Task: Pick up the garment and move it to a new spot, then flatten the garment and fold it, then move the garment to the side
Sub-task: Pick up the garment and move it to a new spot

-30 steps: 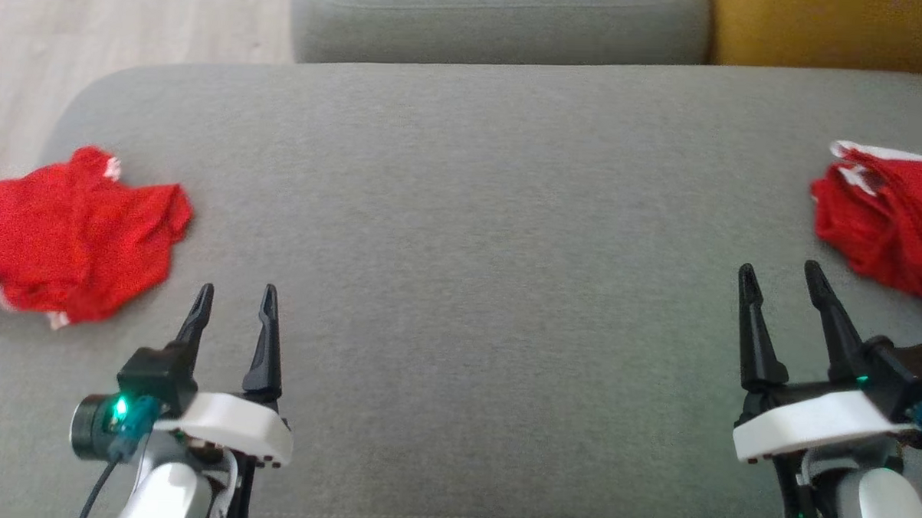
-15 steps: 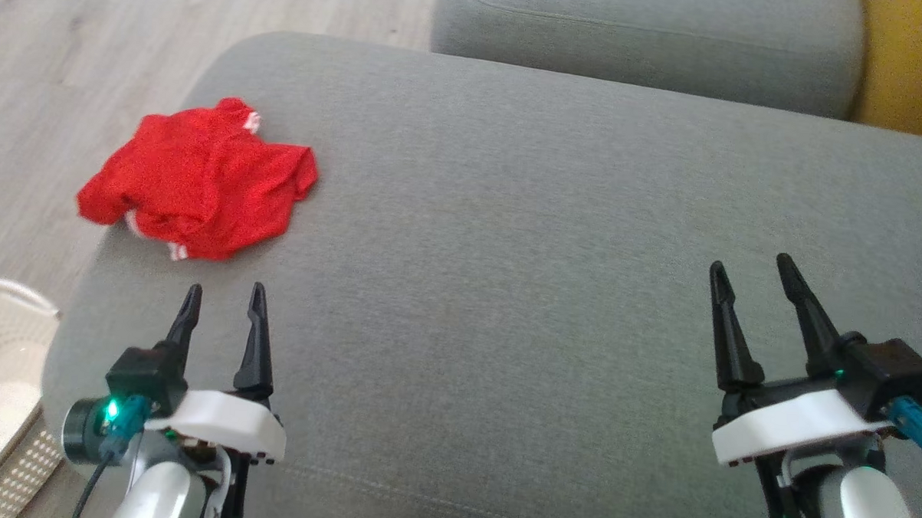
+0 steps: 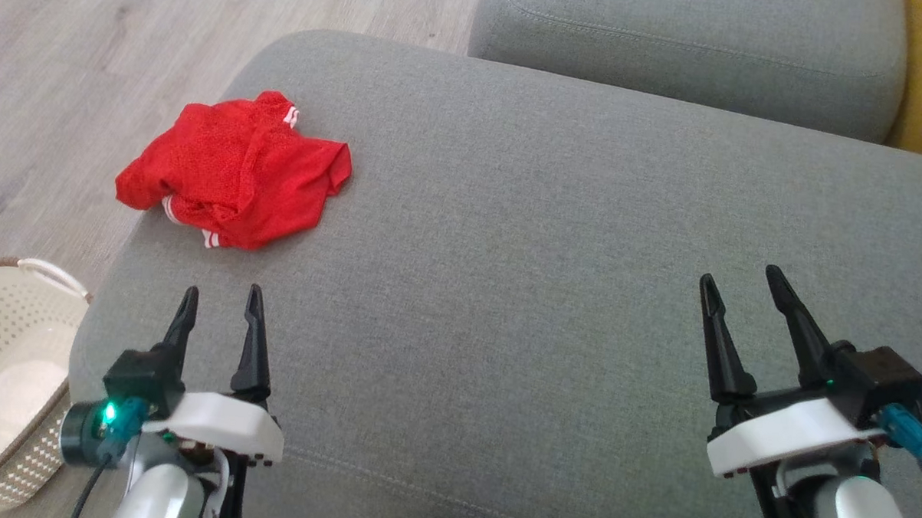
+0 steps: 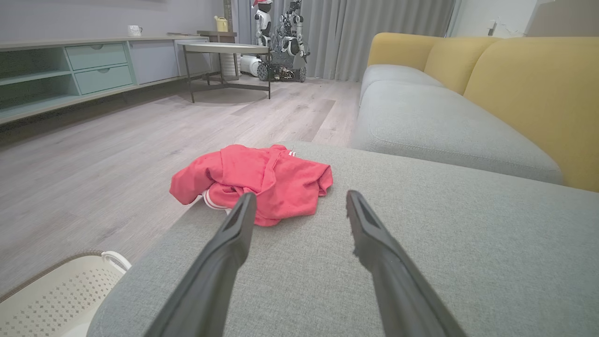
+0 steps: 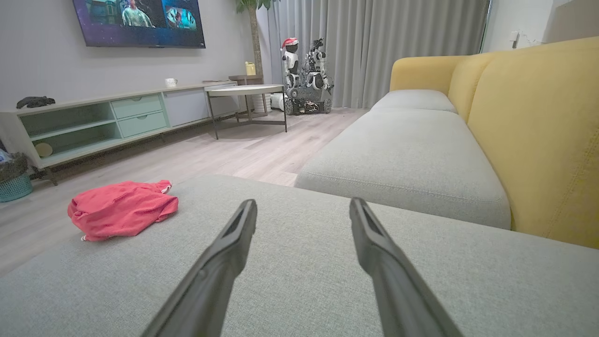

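Red garment (image 3: 238, 167) with white stripes, grey cushion (image 3: 545, 254), cream perforated basket (image 3: 4, 381).

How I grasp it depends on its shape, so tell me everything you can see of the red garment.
The red garment is a crumpled, loosely bunched heap of thin, soft-looking fabric, with white striped trim showing at a few edges. It lies unfolded near the far left corner of the grey seat cushion, its left part reaching the cushion's edge. Only the cushion touches it; the open left gripper hovers short of it, apart.
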